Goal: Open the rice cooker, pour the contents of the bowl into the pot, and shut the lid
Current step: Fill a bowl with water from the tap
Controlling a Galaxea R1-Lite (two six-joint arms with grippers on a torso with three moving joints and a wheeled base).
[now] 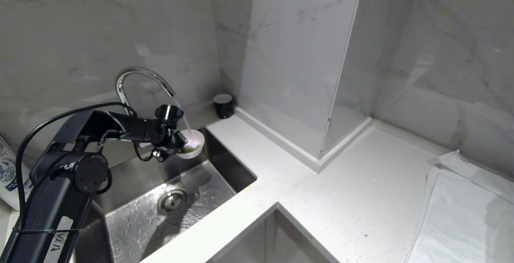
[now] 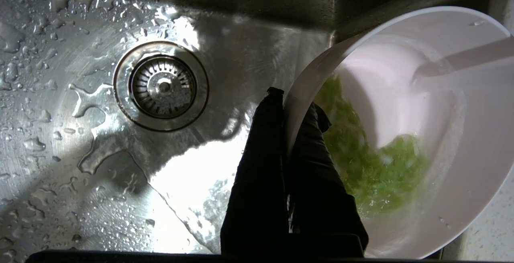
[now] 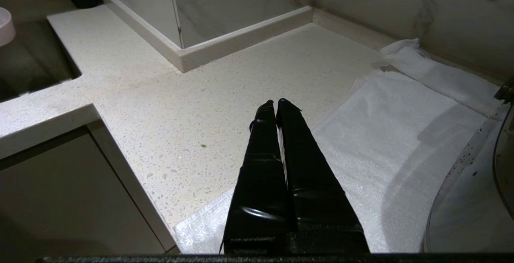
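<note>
Nearest the robot, the right gripper (image 3: 276, 102) hangs above the speckled counter (image 1: 341, 190) at the edge of a white towel (image 3: 385, 134), its fingers pressed together on nothing. Farther off to the left, over the wet steel sink (image 1: 132, 219), the left gripper (image 2: 291, 102) pinches the rim of the pale pink bowl (image 1: 192, 143), one finger inside and one outside. The bowl is tilted under the curved tap (image 1: 138, 76), a stream of water (image 1: 186, 123) running into it, and the green contents (image 2: 381, 170) sit at its low side. A small dark cup (image 1: 223, 105) stands by the wall behind.
</note>
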